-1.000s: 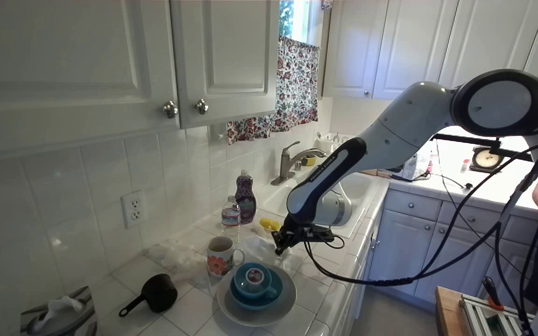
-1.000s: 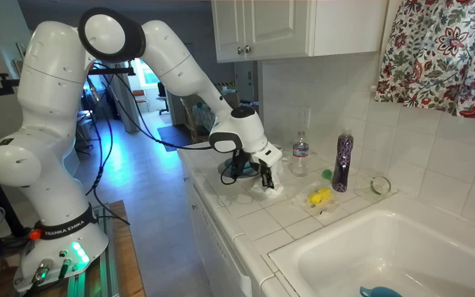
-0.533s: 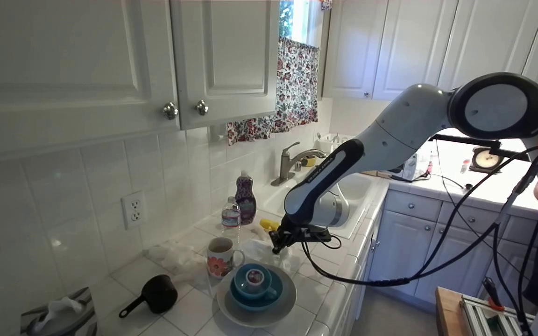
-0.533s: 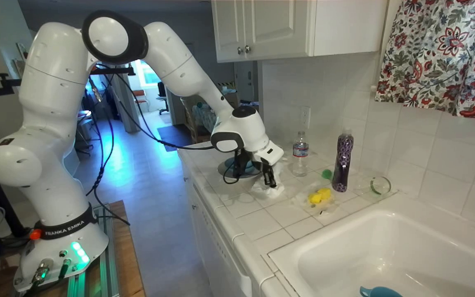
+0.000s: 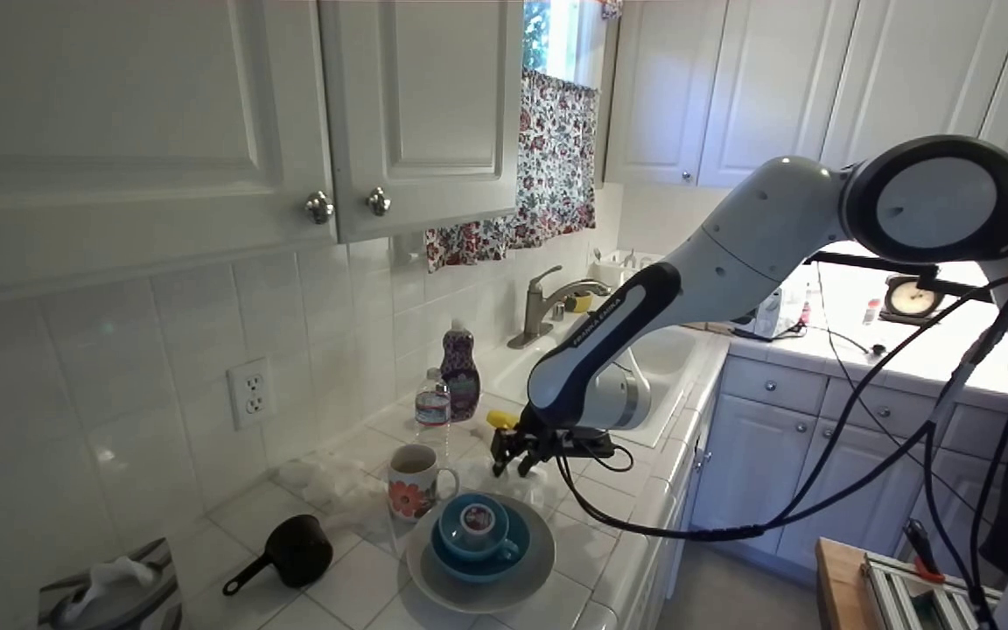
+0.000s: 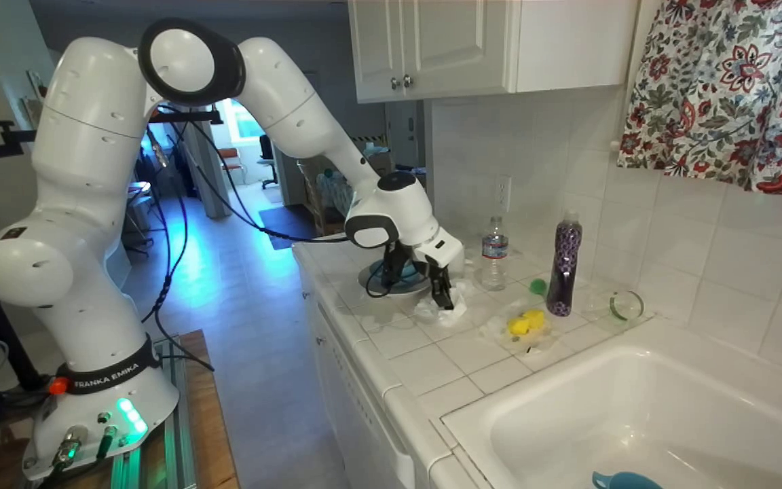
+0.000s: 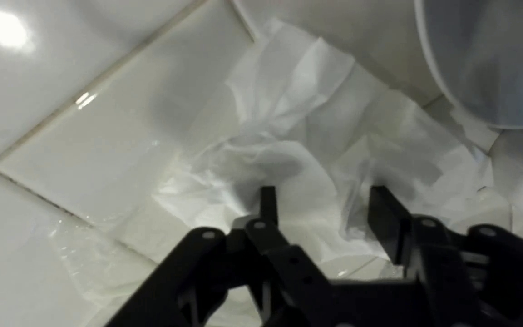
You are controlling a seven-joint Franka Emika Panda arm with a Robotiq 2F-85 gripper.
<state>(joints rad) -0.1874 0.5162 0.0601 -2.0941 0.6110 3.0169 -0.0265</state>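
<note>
In an exterior view, the black two-finger gripper (image 5: 511, 469) stands with its fingers parted, near a blue ceramic cup (image 5: 458, 546). In an exterior view, the crumpled white paper tissue (image 6: 432, 314) lies directly below the gripper; a clear plastic bottle (image 6: 494, 255) stands apart, upright. In the wrist view, the jaws are released; the tissue spreads on white ceramic tiles (image 7: 61, 59), showing between the fingertips; contact cannot be determined.
</note>
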